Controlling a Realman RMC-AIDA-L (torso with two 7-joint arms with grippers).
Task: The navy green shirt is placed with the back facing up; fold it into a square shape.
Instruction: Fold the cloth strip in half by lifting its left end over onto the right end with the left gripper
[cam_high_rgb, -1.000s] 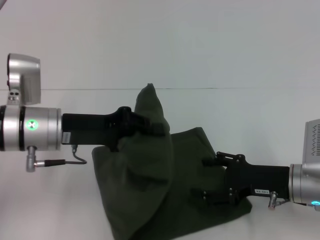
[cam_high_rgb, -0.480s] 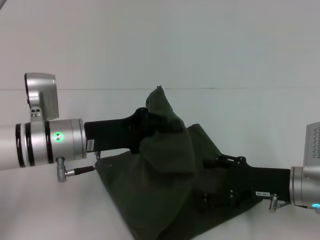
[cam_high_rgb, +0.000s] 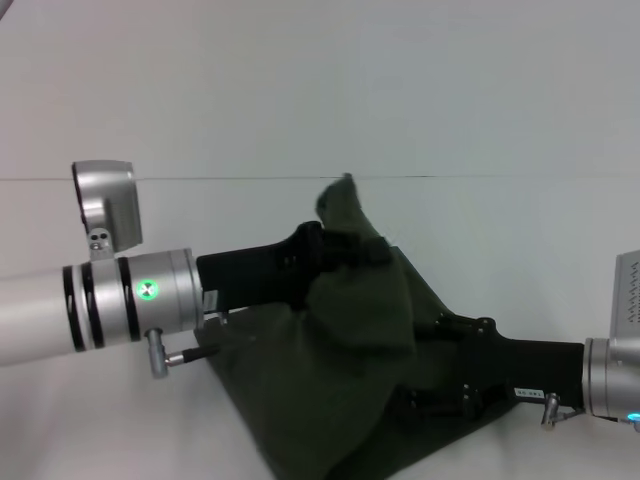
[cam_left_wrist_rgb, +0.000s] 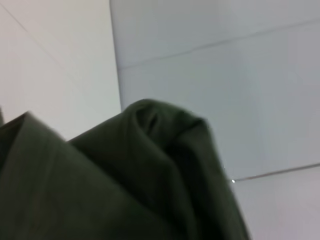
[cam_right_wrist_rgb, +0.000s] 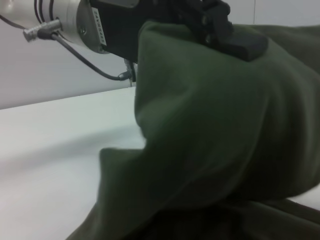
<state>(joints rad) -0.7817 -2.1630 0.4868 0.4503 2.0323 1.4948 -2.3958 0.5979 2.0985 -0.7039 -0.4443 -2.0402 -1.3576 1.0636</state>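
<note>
Dark olive-green cotton, the navy green shirt (cam_high_rgb: 340, 400), lies partly spread on the white table (cam_high_rgb: 500, 120) in the head view, its lower mass flat near the front edge of the picture and one portion lifted into a peak above the rest. The left gripper (cam_high_rgb: 345, 248), at the end of the silver and black left arm reaching in from the left, holds that raised portion: its fingers are closed on a bunch of the cloth, which drapes down over them toward the flat part. The right gripper (cam_high_rgb: 425, 375) comes in low from the right and rests against the shirt's right side on the table; its two fingers can be seen wide apart. In the left wrist view, a rounded fold of the navy green shirt (cam_left_wrist_rgb: 150, 175) fills the lower half of the frame, with pale surfaces (cam_left_wrist_rgb: 260, 100) beyond it. In the right wrist view, the navy green shirt (cam_right_wrist_rgb: 215, 140) hangs in a broad curtain from the left gripper (cam_right_wrist_rgb: 220, 32), whose black fingers pinch the upper edge of the cloth, while the table (cam_right_wrist_rgb: 50, 150) shows white beside and under the hanging fold.
</note>
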